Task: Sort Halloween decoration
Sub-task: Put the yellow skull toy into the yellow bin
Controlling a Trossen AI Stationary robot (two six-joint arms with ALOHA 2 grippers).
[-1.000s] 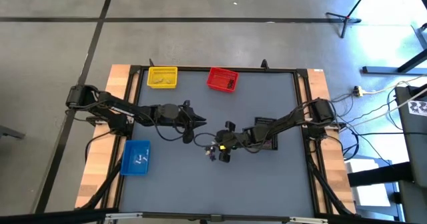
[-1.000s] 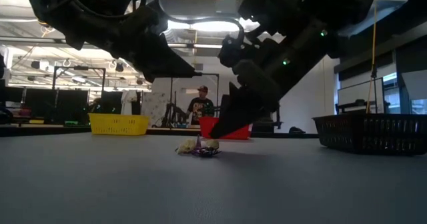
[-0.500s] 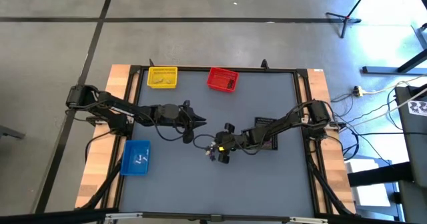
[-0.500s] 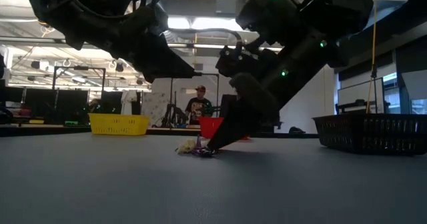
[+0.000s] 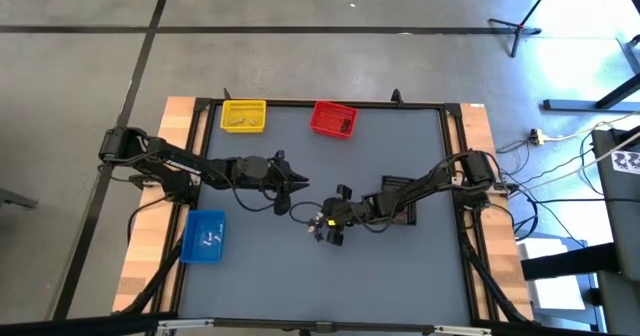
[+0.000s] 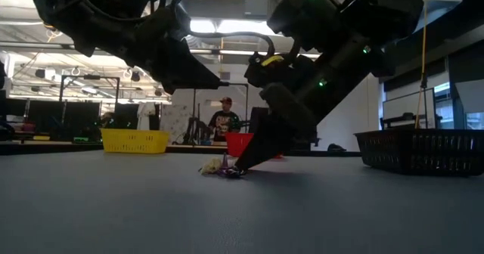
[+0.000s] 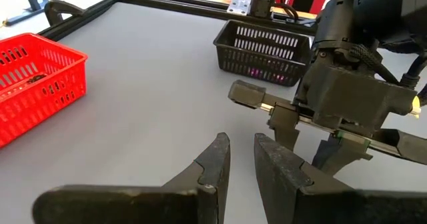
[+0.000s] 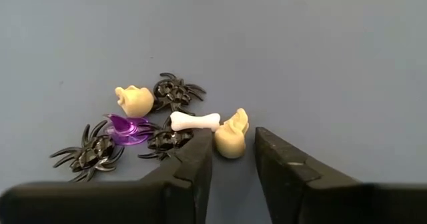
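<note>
Right gripper (image 8: 230, 159) has dropped from just above the trinket pile to the table surface over the last second, and its fingers have been narrowing in that time; in the low view it is now tipping down onto the right edge of the pile, so the pick is starting, not done. In the right wrist view the jaws are standing partly apart, straddling the pale tan trinket (image 8: 231, 141), which is sitting in the gap between the fingertips (image 8: 198, 151); one finger looks to be touching or nearly touching it, the other is apart from it, so nothing is pinched or lifted yet. The rest of the Halloween decoration (image 5: 322, 223) is lying loose on the grey table (image 5: 400, 276) near its middle: a white bone (image 8: 195, 121) just beside the tan piece, dark spiders (image 8: 175, 91) around it, a purple piece (image 8: 128, 128) and a second tan trinket (image 8: 135, 101) farther out. The bone is close enough to the finger that it is likely getting nudged when the jaws come together. Left gripper (image 7: 241, 159) is hanging above the table just beside the pile, unmoved over the same second, its jaws narrowly spread with a clear slit between them and holding nothing; it is looking toward the right arm and the black bin (image 7: 262, 49). Red bin (image 5: 333, 119) and yellow bin (image 5: 243, 115) are at the far edge, blue bin (image 5: 205, 235) at the left, all well apart from the pile. Judging from this, sorting is partway, with several pieces left on the table.
</note>
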